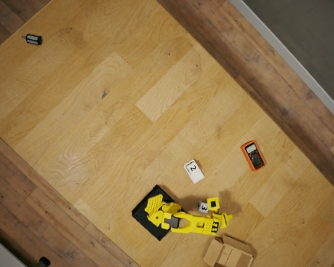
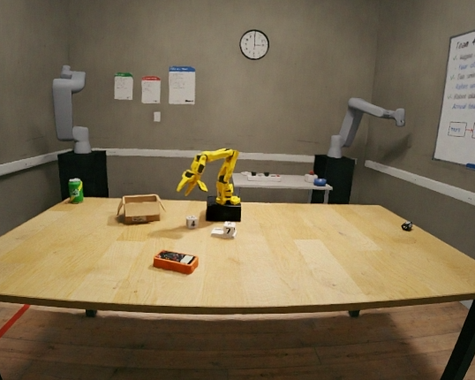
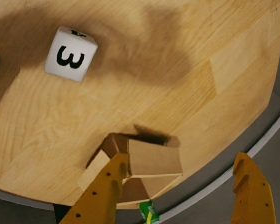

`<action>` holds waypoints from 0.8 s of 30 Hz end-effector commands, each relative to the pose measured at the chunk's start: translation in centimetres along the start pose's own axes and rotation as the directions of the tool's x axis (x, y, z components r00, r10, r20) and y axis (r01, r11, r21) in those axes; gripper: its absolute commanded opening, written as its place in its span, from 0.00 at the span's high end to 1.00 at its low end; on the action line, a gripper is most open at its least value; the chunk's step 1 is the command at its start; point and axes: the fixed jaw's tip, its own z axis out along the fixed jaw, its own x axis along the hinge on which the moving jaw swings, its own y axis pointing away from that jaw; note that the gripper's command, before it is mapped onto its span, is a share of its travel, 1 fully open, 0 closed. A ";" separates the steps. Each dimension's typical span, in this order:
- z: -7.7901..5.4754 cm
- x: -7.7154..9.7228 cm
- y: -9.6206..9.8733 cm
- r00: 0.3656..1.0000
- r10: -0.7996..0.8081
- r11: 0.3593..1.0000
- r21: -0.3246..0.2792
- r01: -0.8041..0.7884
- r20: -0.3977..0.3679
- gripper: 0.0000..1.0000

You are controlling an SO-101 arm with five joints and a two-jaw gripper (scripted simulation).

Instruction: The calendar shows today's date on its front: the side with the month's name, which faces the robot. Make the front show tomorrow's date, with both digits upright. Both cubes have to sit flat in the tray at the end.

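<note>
Two fingers (image 1: 221, 208) (image 2: 192, 187) stand apart, empty; one carton (image 1: 230, 252) (image 2: 140, 214) (image 3: 153, 157) sits near the loose cube (image 1: 203, 207) (image 2: 192, 222) (image 3: 71, 54), seemingly outside their path.

The tabletop (image 1: 120, 124) (image 2: 267, 274) (image 3: 31, 150) is pale, grained wood with a soft sheen, the open box (image 1: 230, 253) (image 2: 141, 209) (image 3: 153, 157) matt brown cardboard, the multimeter (image 1: 253, 156) (image 2: 176, 262) smooth orange plastic-looking, and the end effector (image 1: 221, 214) (image 2: 192, 185) (image 3: 178, 187) yellow, plastic-looking and mostly matt.

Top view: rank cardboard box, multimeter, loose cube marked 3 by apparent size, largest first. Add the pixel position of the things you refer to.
1. Cardboard box (image 1: 215, 252) (image 2: 141, 215) (image 3: 155, 157), cut off by the frame edge yet still largest
2. Multimeter (image 1: 253, 156) (image 2: 176, 262)
3. Loose cube (image 1: 203, 207) (image 2: 192, 222) (image 3: 71, 54)
</note>
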 end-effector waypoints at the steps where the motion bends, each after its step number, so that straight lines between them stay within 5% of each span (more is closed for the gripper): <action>1: 0.0 -0.5 0.0 0.991 0.135 0.991 0.016 -0.135 0.004 0.65; 12: 0.3 -1.2 0.2 0.901 0.433 0.901 0.014 -0.433 0.016 0.65; 24: 0.4 -1.4 0.2 0.848 0.530 0.848 0.012 -0.530 0.020 0.65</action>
